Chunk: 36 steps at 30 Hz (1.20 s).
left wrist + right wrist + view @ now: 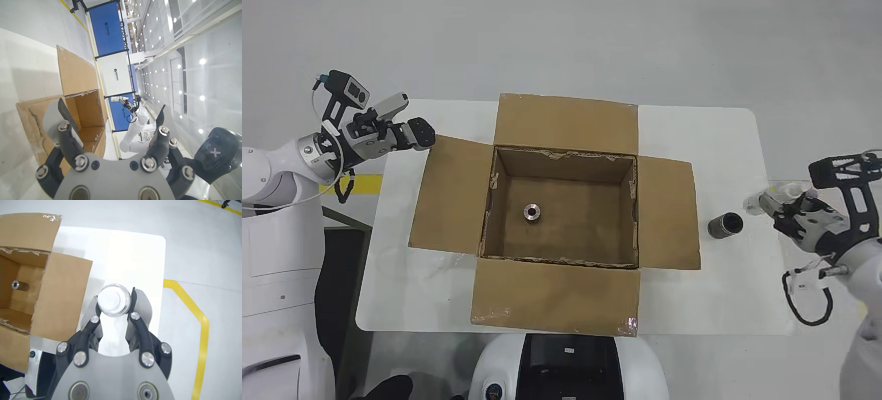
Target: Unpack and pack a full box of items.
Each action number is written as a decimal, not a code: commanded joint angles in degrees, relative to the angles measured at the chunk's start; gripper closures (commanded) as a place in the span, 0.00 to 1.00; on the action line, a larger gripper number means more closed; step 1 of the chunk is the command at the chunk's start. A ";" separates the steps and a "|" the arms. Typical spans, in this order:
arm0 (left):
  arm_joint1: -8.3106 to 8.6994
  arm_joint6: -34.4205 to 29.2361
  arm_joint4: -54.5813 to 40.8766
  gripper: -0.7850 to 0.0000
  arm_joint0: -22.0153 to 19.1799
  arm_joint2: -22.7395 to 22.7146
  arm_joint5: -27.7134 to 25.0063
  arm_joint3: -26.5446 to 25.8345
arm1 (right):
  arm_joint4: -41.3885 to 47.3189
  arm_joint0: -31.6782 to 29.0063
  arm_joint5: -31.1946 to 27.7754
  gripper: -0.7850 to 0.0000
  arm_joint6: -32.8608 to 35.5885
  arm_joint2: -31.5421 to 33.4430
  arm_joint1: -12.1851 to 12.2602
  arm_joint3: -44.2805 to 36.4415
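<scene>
An open cardboard box (562,215) stands mid-table with its flaps spread flat. A small metal cylinder (530,212) lies on its floor, and the right wrist view shows the same cylinder (19,285) inside the box (62,289). My right gripper (782,207) hangs above the table's right edge, shut on a clear bottle with a white cap (762,203); in its wrist view the bottle (113,298) sits end-on between the fingers (138,302). My left gripper (424,134) hovers open by the box's left flap, with nothing between its fingers (62,111).
A dark cylinder (725,226) lies on the white table (722,140) just right of the box's right flap. Bare table surface (132,262) stretches beyond the bottle. Yellow floor tape (200,317) runs past the table's edge.
</scene>
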 commanded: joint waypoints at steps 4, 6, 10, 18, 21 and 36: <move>0.00 0.00 0.00 0.00 0.00 0.00 0.00 0.00 | 1.63 -4.27 -1.66 1.00 0.13 3.17 0.36 0.00; 0.00 0.00 0.00 0.00 0.00 0.00 0.00 0.00 | 2.06 -6.39 -2.54 1.00 -0.69 3.62 0.43 0.00; 0.00 0.00 0.00 0.00 0.00 0.00 0.00 0.00 | 3.10 -11.51 -2.64 1.00 -3.55 4.80 0.32 0.00; 0.00 0.00 0.00 0.00 0.00 0.00 0.00 0.00 | 3.11 -22.34 -4.71 1.00 -12.86 5.31 -0.22 0.00; 0.00 0.00 0.00 0.00 0.00 0.00 0.00 0.00 | 1.88 -26.08 -4.24 1.00 -16.65 4.59 -0.51 0.00; 0.00 0.00 0.00 0.00 0.00 0.00 0.00 0.00 | -2.42 -33.63 -0.21 1.00 -26.60 -2.15 -1.19 0.00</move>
